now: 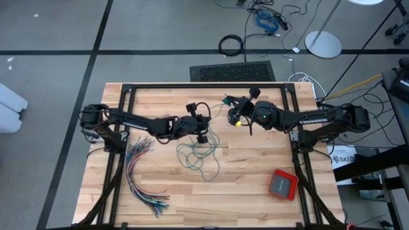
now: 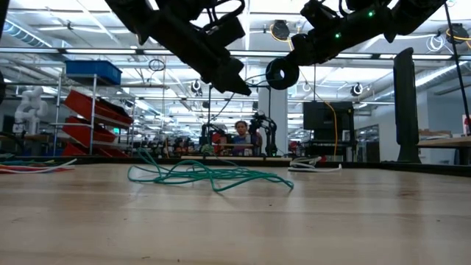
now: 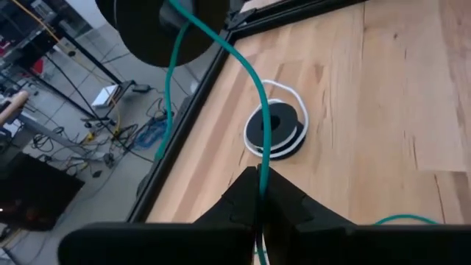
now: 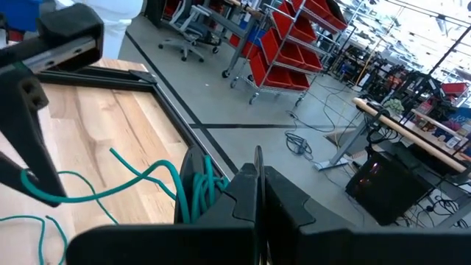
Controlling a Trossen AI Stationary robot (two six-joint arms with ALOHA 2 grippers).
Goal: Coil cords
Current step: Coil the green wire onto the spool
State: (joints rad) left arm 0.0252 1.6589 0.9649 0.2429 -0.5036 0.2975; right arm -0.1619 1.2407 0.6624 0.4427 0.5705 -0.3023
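The teal cord lies in a loose heap (image 1: 198,153) (image 2: 213,175) mid-table. One strand rises from it through my left gripper (image 3: 259,197) (image 1: 203,130), which is shut on it, to a black reel (image 2: 282,73) (image 3: 158,29). Several teal turns (image 4: 195,193) are wound on the reel. My right gripper (image 4: 257,188) (image 1: 239,117) is shut on the reel, above the table. A black coil with a white tail (image 3: 276,129) lies flat on the wood near the far frame rail. My left gripper pinches a single strand of the teal cord (image 3: 260,163) between its two fingertips. The fingers slant down and lie across the strand. From the fingers the strand curves up to the reel without being taut. My right gripper has a thin black edge of the reel (image 4: 257,158) between its shut fingers. The fingers come nearly level from the table's right side. The reel hangs clear of the table, its round face and centre hole (image 2: 282,74) turned toward the table's near side.
A fanned bundle of many-coloured wires (image 1: 144,176) lies near the table's left front. An orange-red box (image 1: 283,184) sits at the right front. Black frame rails (image 1: 192,86) border the table. Far behind the table a person (image 2: 241,132) is seated.
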